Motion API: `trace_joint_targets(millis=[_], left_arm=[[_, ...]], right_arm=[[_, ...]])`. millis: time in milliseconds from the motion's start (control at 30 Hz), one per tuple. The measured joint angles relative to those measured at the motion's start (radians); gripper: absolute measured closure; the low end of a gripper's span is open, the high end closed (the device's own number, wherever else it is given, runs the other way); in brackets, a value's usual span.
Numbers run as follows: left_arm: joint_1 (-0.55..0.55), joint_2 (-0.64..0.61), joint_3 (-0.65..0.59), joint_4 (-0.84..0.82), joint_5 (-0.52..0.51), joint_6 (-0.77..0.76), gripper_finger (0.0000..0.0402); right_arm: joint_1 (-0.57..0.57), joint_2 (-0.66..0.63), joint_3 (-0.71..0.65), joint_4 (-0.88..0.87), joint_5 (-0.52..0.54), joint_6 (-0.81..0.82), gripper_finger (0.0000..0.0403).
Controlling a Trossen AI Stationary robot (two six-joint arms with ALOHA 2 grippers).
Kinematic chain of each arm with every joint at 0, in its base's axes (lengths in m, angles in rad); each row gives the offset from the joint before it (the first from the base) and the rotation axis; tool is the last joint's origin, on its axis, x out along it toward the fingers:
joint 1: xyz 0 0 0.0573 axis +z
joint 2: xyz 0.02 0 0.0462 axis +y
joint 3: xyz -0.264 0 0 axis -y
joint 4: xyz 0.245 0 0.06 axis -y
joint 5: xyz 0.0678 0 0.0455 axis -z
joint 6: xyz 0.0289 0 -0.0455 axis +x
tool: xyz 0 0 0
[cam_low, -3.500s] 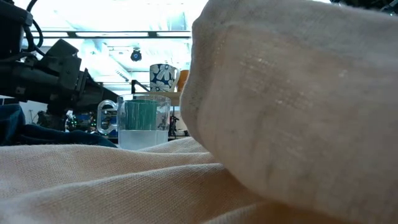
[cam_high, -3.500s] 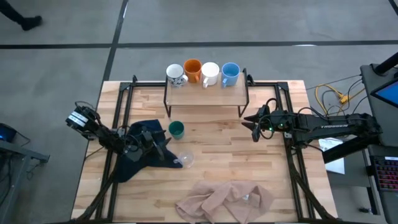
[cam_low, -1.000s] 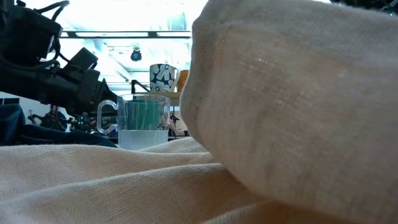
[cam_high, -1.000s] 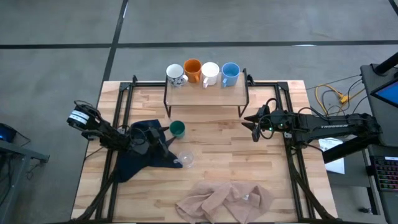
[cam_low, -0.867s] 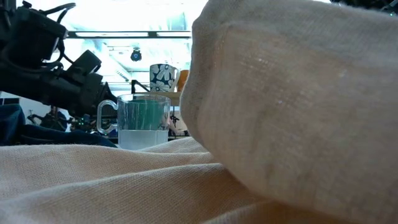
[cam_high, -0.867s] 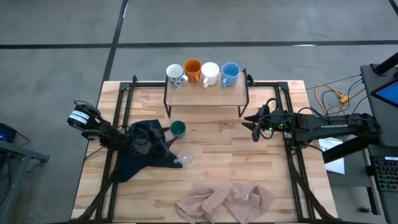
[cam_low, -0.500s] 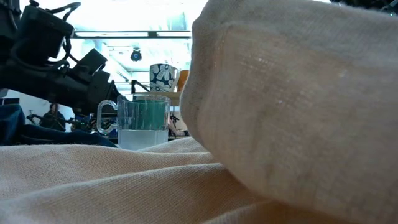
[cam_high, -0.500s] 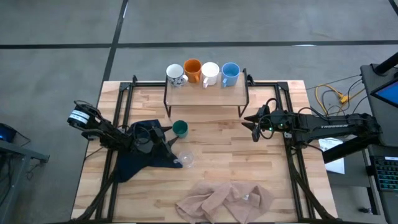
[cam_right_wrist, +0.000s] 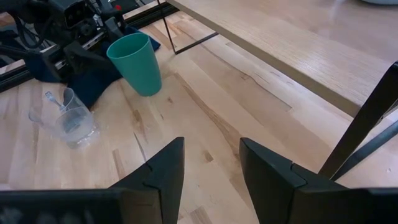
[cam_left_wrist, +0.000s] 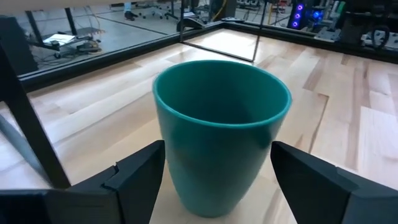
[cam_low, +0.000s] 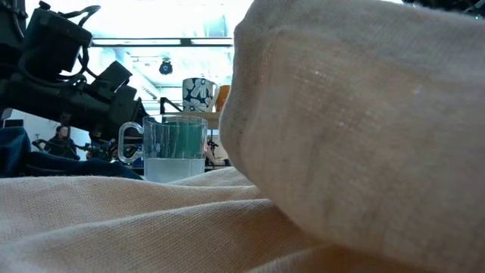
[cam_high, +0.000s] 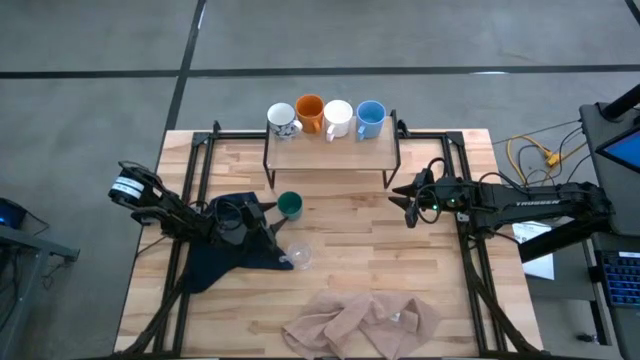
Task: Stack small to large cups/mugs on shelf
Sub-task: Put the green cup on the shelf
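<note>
upright on the bare tabletop (cam_high: 350, 240) stood the dark green cup (cam_high: 290, 207), smooth, handleless and tapering to a narrower base, just in front of the shelf's (cam_high: 331, 153) left leg. my left gripper (cam_high: 268, 210) lay low over the dark blue cloth (cam_high: 225, 255), reaching sideways toward it, fingers spread wide to either side of the cup and touching it. the clear glass cup (cam_high: 297, 256) sat near the cloth's edge, closer to the front of the table. along the shelf's far edge stood four mugs in a row: white with dark pattern (cam_high: 283, 121), orange (cam_high: 310, 113), plain white (cam_high: 338, 118) and light blue (cam_high: 370, 118). my right gripper (cam_high: 404, 204) waited with parted, empty fingers near the shelf's right leg. the beige cloth (cam_high: 362, 322) lay crumpled at the front.
</note>
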Motion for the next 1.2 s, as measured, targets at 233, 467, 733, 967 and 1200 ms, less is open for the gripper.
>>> trace_joint_targets(millis=[233,467,733,967,1200], left_arm=[[0.002,0.03,0.0,0.002,0.025,0.0,0.0124],[0.003,0.135,0.063,0.019,0.025,0.036,0.0124],[0.003,0.211,0.138,0.033,0.024,0.134,0.0123],[0.008,0.227,0.135,0.088,0.01,0.141,0.0123],[0.019,0.228,0.137,0.129,-0.011,0.183,0.0123]], right_arm=[[0.0,0.0,0.0,0.001,-0.028,0.004,0.0254],[0.0,0.0,0.0,0.007,-0.049,0.01,0.0254],[0.0,0.0,0.0,0.006,-0.049,0.014,0.0254],[0.0,0.0,0.0,0.005,-0.049,0.014,0.0254],[0.0,0.0,0.0,0.003,-0.048,0.013,0.0254]])
